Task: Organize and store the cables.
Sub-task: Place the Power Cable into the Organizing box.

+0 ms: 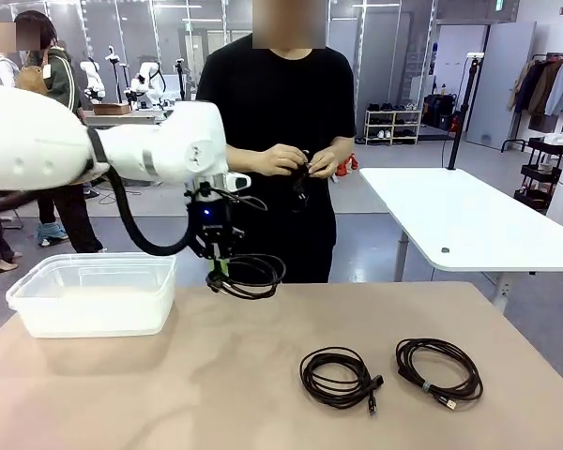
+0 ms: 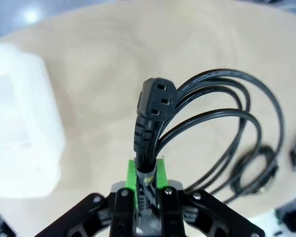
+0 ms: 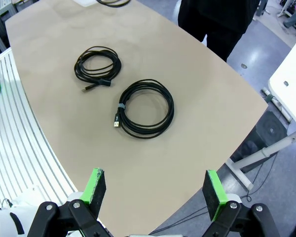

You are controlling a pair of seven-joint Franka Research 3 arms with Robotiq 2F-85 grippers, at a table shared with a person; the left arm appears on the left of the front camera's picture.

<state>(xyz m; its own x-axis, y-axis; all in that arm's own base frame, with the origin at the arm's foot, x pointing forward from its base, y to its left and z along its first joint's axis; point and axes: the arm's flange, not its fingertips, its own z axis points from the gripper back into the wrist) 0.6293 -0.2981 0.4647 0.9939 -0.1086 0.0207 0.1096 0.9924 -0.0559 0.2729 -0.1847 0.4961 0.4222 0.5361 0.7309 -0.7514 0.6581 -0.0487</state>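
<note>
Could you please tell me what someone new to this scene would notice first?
The left gripper stands out first, shut on a coiled black cable held in the air just right of the clear tub. Two more lie on the table near the robot's right: a plain coil and a coil with a pale tie band. Across the table, a person's hands hold another black cord.

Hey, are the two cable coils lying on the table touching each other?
Apart. The right wrist view shows bare tabletop between the smaller coil and the banded coil.
</note>
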